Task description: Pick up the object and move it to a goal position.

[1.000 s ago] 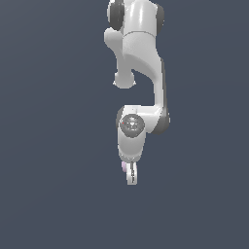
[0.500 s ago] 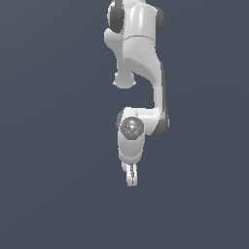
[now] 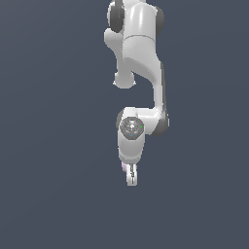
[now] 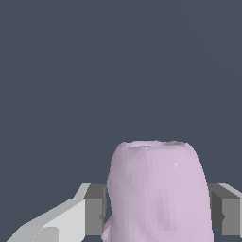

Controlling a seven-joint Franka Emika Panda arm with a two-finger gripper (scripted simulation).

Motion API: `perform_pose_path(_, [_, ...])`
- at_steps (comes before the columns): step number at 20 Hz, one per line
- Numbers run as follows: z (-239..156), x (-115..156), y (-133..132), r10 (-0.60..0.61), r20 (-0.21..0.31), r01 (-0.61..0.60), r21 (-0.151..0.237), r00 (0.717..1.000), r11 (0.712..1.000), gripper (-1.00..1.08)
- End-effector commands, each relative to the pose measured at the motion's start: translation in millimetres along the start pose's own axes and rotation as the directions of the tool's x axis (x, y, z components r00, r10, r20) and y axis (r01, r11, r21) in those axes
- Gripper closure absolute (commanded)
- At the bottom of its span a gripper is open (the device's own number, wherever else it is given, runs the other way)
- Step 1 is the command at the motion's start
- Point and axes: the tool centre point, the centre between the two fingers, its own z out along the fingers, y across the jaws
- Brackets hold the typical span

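Note:
The object [image 4: 158, 189] is a pale pink-lilac lumpy blob that fills the space between my two grey finger pads [image 4: 96, 210] in the wrist view. Both pads touch its sides. My gripper [image 4: 158, 212] is shut on the object. In the exterior view the white arm hangs down and the gripper [image 3: 130, 177] points downward. Only a small pink sliver of the object [image 3: 123, 168] shows beside the fingers there. The rest of it is hidden by the hand.
A plain dark blue-grey background surrounds the arm in both views. No other objects, edges or goal marker show.
The two fingers look the same around the object as one second ago. The arm has barely moved.

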Motion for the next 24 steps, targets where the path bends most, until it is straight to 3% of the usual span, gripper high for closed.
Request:
perform_pose_path(1, [-4,0,0,0.000,0.000,0.000,0.001,1.000,1.000,1.08])
perform_pose_path(11, [-53,4,8,0.000,0.001,0.000,0.001,1.000,1.000,1.08])
perform_pose_path(24, [-197,16,30,0.002,0.002,-0.002,0.000,1.000,1.000,1.08])
